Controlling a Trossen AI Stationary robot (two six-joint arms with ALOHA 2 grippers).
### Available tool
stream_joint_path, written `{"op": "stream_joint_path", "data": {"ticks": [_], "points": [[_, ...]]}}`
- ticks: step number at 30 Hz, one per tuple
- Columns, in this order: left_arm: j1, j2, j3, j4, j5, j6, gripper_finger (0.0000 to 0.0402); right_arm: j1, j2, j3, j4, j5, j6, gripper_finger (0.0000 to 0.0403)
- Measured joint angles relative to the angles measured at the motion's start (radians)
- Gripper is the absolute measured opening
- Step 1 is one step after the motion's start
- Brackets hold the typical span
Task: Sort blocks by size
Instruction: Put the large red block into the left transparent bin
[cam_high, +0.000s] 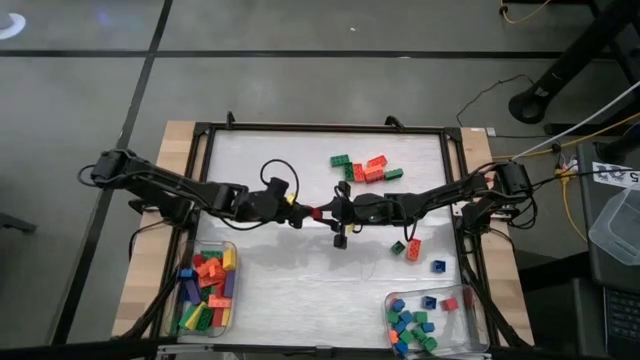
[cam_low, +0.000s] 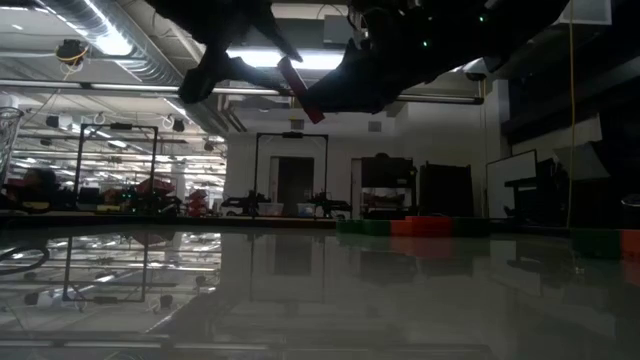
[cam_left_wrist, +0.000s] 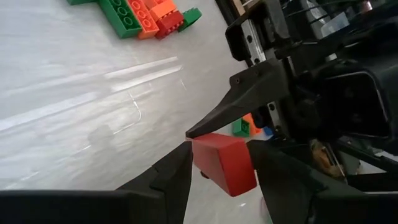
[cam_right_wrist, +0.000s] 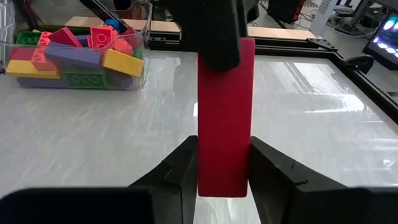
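Brick: long, smooth red plastic slab, held above the table.
Left gripper: my fingers around one end, not yet closed on it.
Right gripper: pinching the other.

In the high view the red block is mostly hidden between the two grippers; the near-right tray is cut off by the edge, its small blocks blurred together

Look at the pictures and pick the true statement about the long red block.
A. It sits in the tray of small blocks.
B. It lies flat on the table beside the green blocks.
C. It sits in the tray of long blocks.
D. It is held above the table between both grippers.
D: the red block sits between the right gripper fingers, and the left gripper has its fingers around it but not yet closed, clear of the table.
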Motion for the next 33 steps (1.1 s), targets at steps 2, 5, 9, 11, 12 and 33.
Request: {"op": "stream_joint_path", "data": {"ticks": [2,5,9,11,12,33], "points": [[0.002,0.007,0.000,-0.006,0.003,0.000,0.0162,0.000,0.000,0.000,-0.002,0.000,0.016,0.0120],[0.006,0.028,0.000,0.005,0.019,0.000,0.0162,0.000,0.000,0.000,-0.012,0.000,0.022,0.0120],[0.008,0.051,0.000,0.015,0.023,0.003,0.0159,0.000,0.000,0.000,-0.026,0.000,0.047,0.0120],[0.012,0.063,0.000,0.018,0.025,0.016,0.0149,0.000,0.000,0.000,-0.043,0.000,0.075,0.0120],[0.014,0.066,0.000,0.017,0.025,0.022,0.0141,0.000,0.000,0.000,-0.050,0.000,0.089,0.0120],[0.046,0.078,0.000,0.025,0.051,0.140,0.0045,-0.001,-0.001,0.001,-0.095,0.001,0.197,0.0123]]}}
